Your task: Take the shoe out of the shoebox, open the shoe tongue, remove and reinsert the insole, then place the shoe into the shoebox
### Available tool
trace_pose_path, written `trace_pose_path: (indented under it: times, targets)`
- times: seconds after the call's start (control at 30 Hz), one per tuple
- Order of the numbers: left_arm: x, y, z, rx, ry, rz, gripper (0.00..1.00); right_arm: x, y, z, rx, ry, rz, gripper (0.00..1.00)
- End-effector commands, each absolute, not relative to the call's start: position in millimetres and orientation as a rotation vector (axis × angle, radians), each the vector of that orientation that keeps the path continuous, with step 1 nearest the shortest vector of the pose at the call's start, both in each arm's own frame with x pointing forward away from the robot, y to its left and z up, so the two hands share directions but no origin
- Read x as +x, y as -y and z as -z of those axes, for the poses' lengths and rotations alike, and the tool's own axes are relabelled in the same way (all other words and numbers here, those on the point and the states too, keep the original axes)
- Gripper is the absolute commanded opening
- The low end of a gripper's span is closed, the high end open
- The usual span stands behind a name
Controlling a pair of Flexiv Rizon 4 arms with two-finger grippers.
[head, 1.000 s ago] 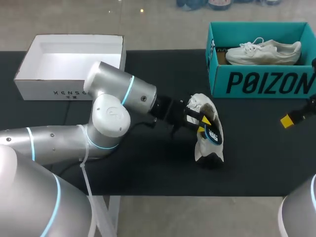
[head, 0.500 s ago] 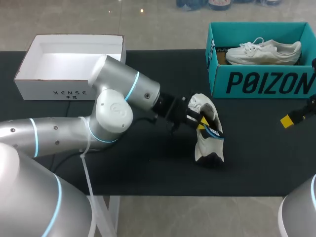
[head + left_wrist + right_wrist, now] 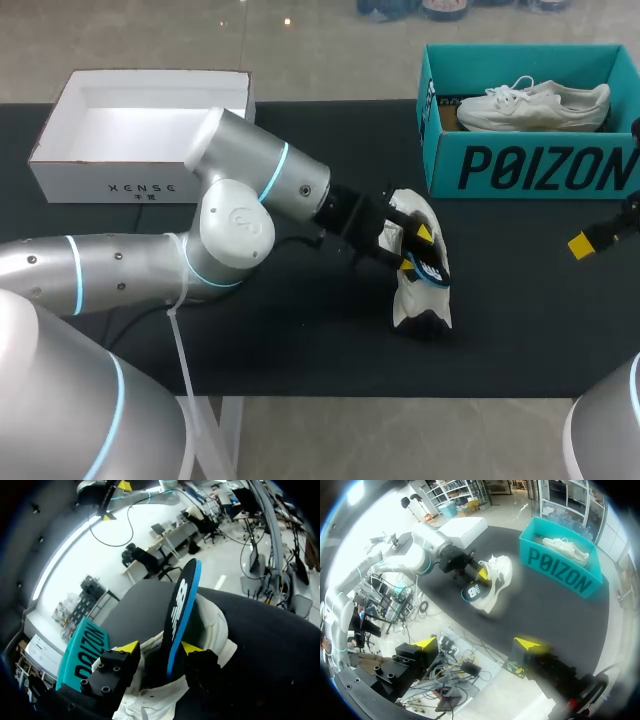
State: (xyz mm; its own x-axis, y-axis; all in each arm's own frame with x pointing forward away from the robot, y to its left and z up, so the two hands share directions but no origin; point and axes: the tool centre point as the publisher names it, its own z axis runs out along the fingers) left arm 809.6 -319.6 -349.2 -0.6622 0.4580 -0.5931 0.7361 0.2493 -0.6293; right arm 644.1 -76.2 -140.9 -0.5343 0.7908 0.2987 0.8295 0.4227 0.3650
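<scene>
Left jaws: the left gripper (image 3: 160, 647) appears parted. A black foam insole with a blue edge (image 3: 181, 605) stands between the yellow tips, close against one finger with a gap to the other, so this looks like a loose hold and not a firm pinch.
Insole axis: its length runs straight out from the jaws along the fingers. One end is down in the shoe's mouth and the other sticks up clear of it.
Shoe: the white low-top sneaker (image 3: 420, 300) lies on the black surface (image 3: 300, 330) directly ahead of the left jaws, its opening turned toward them.
Step in hand: most likely the insole is being worked into or out of the shoe. Which of the two cannot be told.
Key relation: the next move turns on keeping the insole's long axis in line with the shoe's opening. The left arm is right at the shoe.
Right jaws: the right gripper (image 3: 478, 643) is wide open and empty. It sits at the surface's right side, well apart from the shoe.
Shoebox: the teal cardboard shoebox (image 3: 530, 165) stands at the far right of the surface, beyond the shoe.
Counts: two white shoes, one on the surface and a second sneaker (image 3: 535, 105) inside the teal box. One insole. Two boxes, the other a white open box (image 3: 140, 130) at the far left.
</scene>
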Motion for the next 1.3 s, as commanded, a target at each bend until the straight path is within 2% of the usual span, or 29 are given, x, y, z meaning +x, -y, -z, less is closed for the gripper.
trace_pose_path:
  times: [0.03, 0.2, 0.3, 0.33, 0.37, 1.1, 1.13, 1.17, 1.2, 1.27, 1.3]
  targets:
    - [800, 315, 343, 1.089, -2.221, 1.379, 0.47, 648, 75, 141, -1.472, 2.578, 0.725, 1.0]
    - [797, 315, 334, 1.075, -2.194, 1.385, 0.38, 648, 75, 141, -1.472, 2.578, 0.725, 1.0]
    - [794, 319, 335, 1.087, -2.185, 1.396, 0.26, 648, 75, 141, -1.472, 2.578, 0.725, 1.0]
    - [793, 320, 335, 1.093, -2.184, 1.401, 0.2, 648, 75, 141, -1.472, 2.578, 0.725, 1.0]
    - [792, 322, 337, 1.104, -2.185, 1.412, 0.0, 648, 75, 141, -1.472, 2.578, 0.725, 1.0]
    - [816, 326, 367, 1.23, -2.222, 1.252, 0.0, 648, 75, 141, -1.472, 2.578, 0.725, 1.0]
    - [813, 327, 369, 1.225, -2.227, 1.259, 0.44, 648, 75, 141, -1.472, 2.578, 0.725, 1.0]
    - [810, 327, 368, 1.222, -2.226, 1.268, 0.75, 648, 75, 141, -1.472, 2.578, 0.725, 1.0]
    - [807, 327, 368, 1.217, -2.225, 1.277, 1.0, 648, 75, 141, -1.472, 2.578, 0.725, 1.0]
    - [804, 325, 366, 1.208, -2.22, 1.288, 1.0, 648, 75, 141, -1.472, 2.578, 0.725, 1.0]
    - [803, 323, 365, 1.212, -2.218, 1.284, 0.9, 648, 75, 141, -1.472, 2.578, 0.725, 1.0]
